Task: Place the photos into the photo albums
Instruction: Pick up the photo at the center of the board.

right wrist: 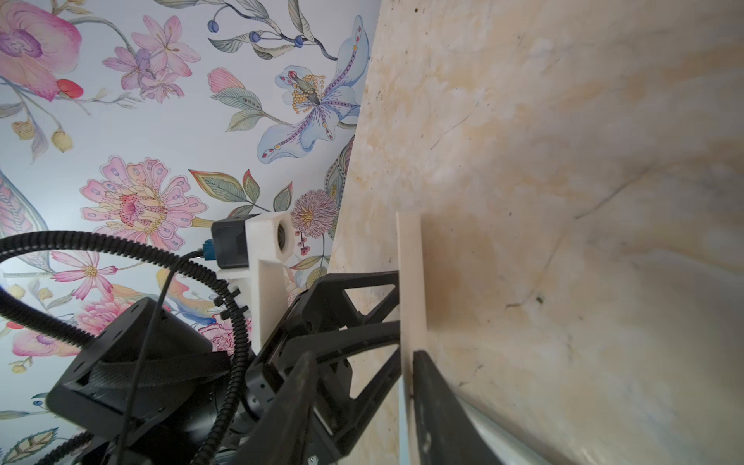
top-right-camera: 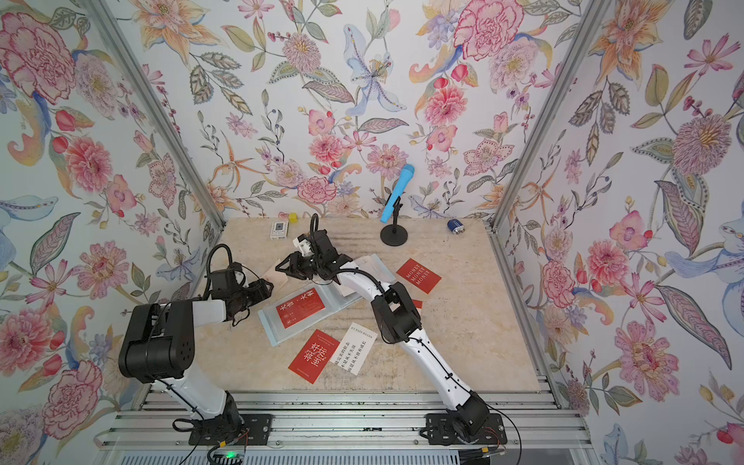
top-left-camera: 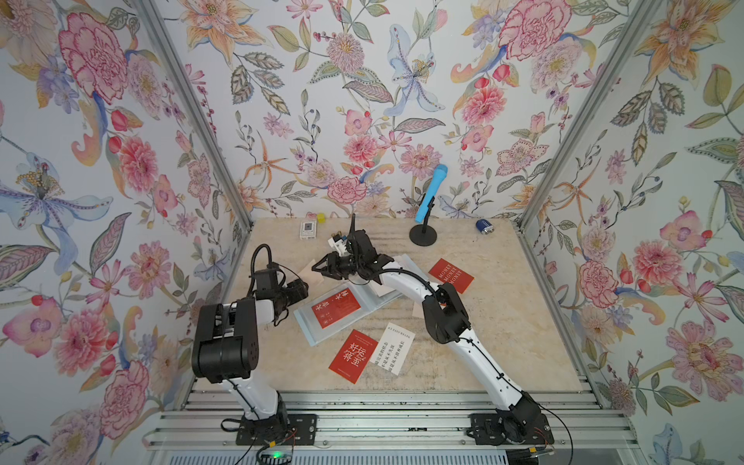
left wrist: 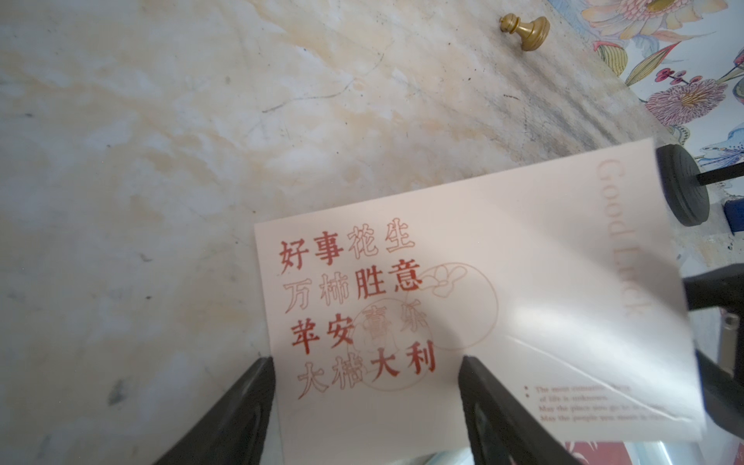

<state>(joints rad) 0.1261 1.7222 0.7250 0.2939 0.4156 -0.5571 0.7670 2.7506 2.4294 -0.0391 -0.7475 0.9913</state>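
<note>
Microphone stand (top-left-camera: 423, 234), battery (top-left-camera: 484, 226), white box (top-left-camera: 308, 230) behind open album (top-left-camera: 322, 334)

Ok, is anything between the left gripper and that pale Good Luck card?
Nothing visible. In the left wrist view the left gripper has its open fingertips right at the printed face of the pale card, nothing between. The right gripper straddles that card's edge.
</note>
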